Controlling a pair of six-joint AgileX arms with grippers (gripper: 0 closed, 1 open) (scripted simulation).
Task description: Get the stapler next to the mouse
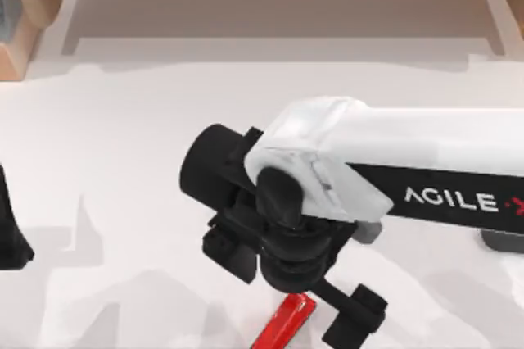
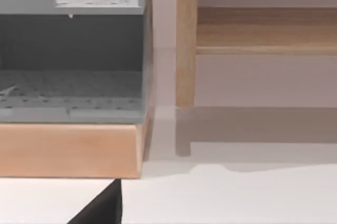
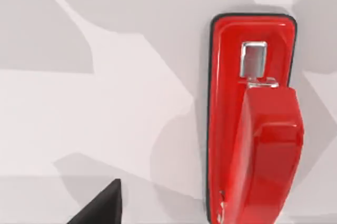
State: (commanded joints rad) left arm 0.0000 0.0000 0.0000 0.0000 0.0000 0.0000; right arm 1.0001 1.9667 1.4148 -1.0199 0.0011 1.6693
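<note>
The right gripper (image 1: 315, 304) hung over the stapler (image 3: 253, 124), and I judged the approach step under way; next it would need to descend and straddle the bar. Whether its fingers were parted I cannot tell. The stapler, glossy red, lay flat just beneath them

Legible marking found at one location: white capital lettering "AGILE", followed by a partly cut-off red character, printed on the black side panel of the white-and-black right arm (image 1: 458, 199), at roughly 3 o'clock in the top view. No readable text, number or sign noted on the glossy red stapler (image 3: 253, 124), nor on the wooden and grey shelving in the left wrist view.
</note>
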